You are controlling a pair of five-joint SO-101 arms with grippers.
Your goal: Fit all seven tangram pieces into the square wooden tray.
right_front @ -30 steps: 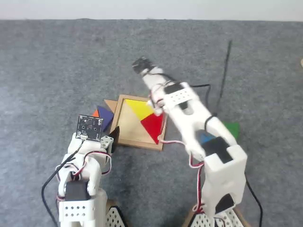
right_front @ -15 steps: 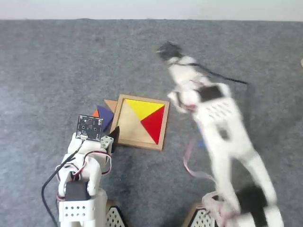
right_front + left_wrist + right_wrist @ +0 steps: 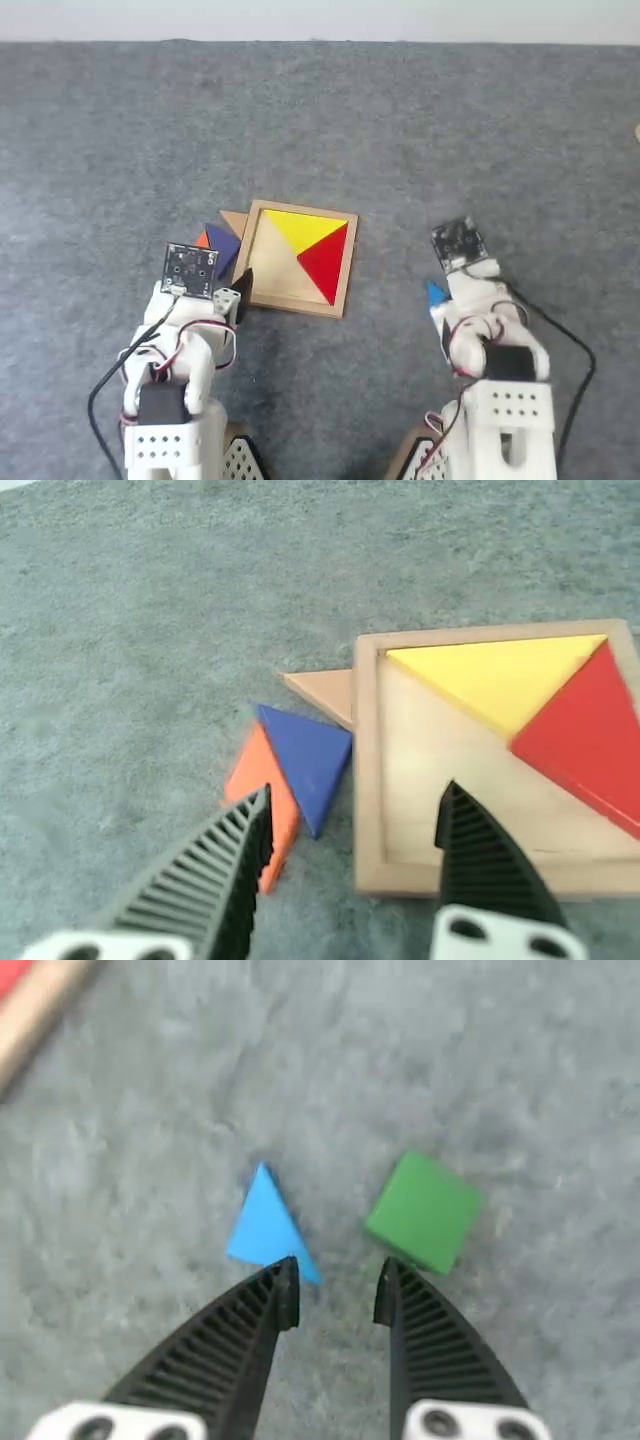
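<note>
The square wooden tray (image 3: 343, 282) lies mid-table with a yellow triangle (image 3: 300, 227) and a red triangle (image 3: 328, 262) fitted inside. Against its left side lie a dark blue triangle (image 3: 305, 760), an orange piece (image 3: 262, 805) and a tan piece (image 3: 325, 690). My left gripper (image 3: 352, 815) hangs open over the tray's near left corner, holding nothing. My right gripper (image 3: 337, 1282) is open, low over the carpet. A light blue triangle (image 3: 262, 1230) lies just beyond one fingertip and a green square (image 3: 424, 1212) just beyond the other. The light blue triangle (image 3: 436, 293) peeks out beside the right arm.
Grey carpet (image 3: 120, 140) covers the table. Both arm bases stand at the near edge. A corner of the tray (image 3: 35, 1005) shows far off in the right wrist view. Open carpet lies behind the tray and between the arms.
The right arm has swung away from above the tray and folded back to the near right, over the light blue triangle and green square. The left arm has kept still.
</note>
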